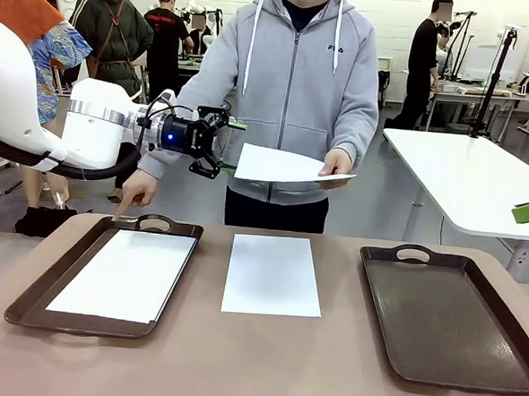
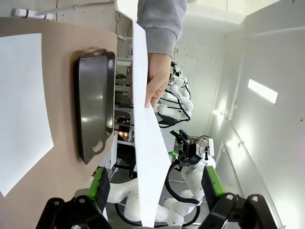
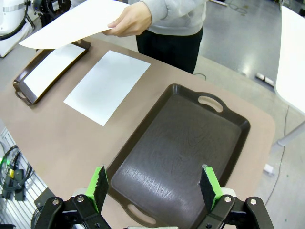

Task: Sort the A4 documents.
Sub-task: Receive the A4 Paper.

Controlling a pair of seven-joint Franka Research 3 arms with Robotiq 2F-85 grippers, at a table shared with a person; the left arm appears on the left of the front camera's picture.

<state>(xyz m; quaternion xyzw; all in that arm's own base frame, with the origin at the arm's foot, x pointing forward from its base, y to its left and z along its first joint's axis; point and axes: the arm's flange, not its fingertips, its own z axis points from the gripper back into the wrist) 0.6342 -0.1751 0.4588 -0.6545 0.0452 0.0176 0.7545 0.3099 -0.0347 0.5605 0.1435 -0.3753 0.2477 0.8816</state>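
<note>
Lying mid-table, the middle sheet [image 1: 272, 275] sits between the left tray [image 1: 24, 304], which holds the tray sheet [image 1: 125, 275], and the right tray [image 1: 445, 326]. The right gripper [image 3: 155, 186] hangs above the right tray, released. Past the far edge, a hand [image 1: 336, 160] holds the held sheet [image 1: 275, 165] between the jaws of the left gripper [image 1: 232, 147], which is unclenched. The hoodie [image 1: 298, 92] reads "FILA".

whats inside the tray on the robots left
One plain white A4 sheet lies flat in the left tray, covering most of its floor. Whether more sheets lie beneath it cannot be seen.
</note>
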